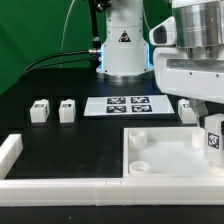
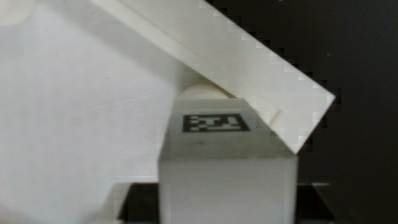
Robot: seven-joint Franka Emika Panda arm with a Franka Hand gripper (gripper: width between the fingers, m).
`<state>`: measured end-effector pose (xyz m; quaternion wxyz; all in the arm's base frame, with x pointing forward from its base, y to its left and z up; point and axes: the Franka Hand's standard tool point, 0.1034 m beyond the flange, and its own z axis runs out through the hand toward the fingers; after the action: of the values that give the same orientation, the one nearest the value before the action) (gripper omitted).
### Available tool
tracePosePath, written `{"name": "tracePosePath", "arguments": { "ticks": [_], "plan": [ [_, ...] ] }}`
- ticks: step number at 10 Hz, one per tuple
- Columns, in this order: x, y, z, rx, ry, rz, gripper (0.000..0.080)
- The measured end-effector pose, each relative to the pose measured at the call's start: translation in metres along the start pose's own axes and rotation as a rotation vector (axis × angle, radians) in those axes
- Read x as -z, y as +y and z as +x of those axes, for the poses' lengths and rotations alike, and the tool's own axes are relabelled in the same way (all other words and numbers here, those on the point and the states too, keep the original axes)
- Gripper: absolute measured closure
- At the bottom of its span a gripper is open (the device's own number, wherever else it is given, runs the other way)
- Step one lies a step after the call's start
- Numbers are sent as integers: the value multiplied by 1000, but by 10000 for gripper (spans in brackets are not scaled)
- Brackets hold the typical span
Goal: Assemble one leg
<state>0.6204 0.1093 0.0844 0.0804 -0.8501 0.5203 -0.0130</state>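
My gripper (image 1: pixel 212 126) is shut on a leg (image 1: pixel 213 142), a small white post with a black-and-white tag. It holds the leg upright at the near-right corner of the large white panel (image 1: pixel 160 165) on the exterior view's right. In the wrist view the leg (image 2: pixel 228 155) fills the middle and its far end meets the panel's raised rim (image 2: pixel 267 70). The dark fingers (image 2: pixel 146 200) press on both sides of it, with the gripper (image 2: pixel 228 206) centred on the post. Whether the leg touches the panel is unclear.
Two loose legs (image 1: pixel 40 110) (image 1: pixel 67 109) lie at the left. Another leg (image 1: pixel 186 110) lies by the marker board (image 1: pixel 130 104). A white L-shaped fence (image 1: pixel 60 186) runs along the front and left. The robot base (image 1: pixel 122 45) is behind.
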Motion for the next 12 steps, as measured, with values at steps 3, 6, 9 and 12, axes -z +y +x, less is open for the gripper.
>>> {"name": "tracePosePath", "arguments": {
  "ticks": [3, 6, 9, 12],
  "plan": [
    [-1, -1, -1, -163, 4, 0, 505],
    [-1, -1, -3, -120, -1, 1, 286],
    [-3, -1, -9, 131, -2, -6, 158],
    [-13, 0, -17, 588, 3, -34, 151]
  ]
}}
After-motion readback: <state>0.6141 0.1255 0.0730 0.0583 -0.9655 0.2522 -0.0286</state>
